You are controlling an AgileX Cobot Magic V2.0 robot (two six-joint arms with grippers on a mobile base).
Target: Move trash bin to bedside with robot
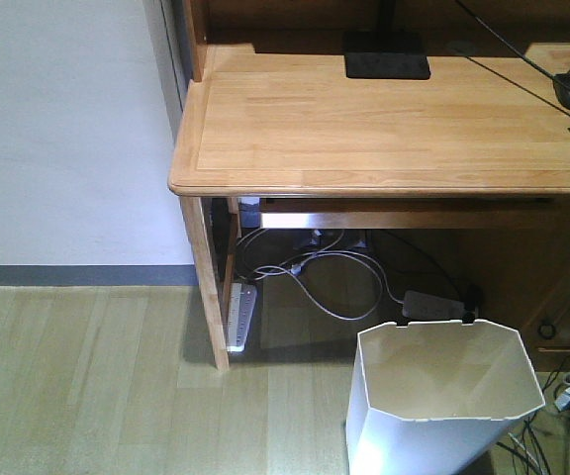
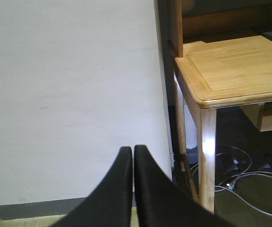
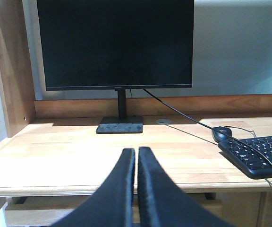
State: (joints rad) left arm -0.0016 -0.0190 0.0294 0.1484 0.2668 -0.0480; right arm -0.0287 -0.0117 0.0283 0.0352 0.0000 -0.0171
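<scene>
2 pairs of fingers are held pressed together and empty, judged a parked pose before any reach: the left fingers (image 2: 117, 184) face the white wall (image 2: 70, 94) beside the counter (image 2: 235, 71), the right fingers (image 3: 150, 184) point over it at the monitor (image 3: 114, 42). The trash bin (image 1: 443, 396) stands upright on the floor (image 1: 67, 396) just in front of the counter, near the cables (image 1: 315, 277); no bed is shown, so carrying is judged not yet begun

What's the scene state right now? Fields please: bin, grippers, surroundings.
trash bin: upright on floor in front of desk, no contents visible, not gripped
left gripper: shut, holding nothing, facing wall beside desk
right gripper: shut, holding nothing, facing monitor
bedside: not in view
under desk: power strip, loose cables
</scene>
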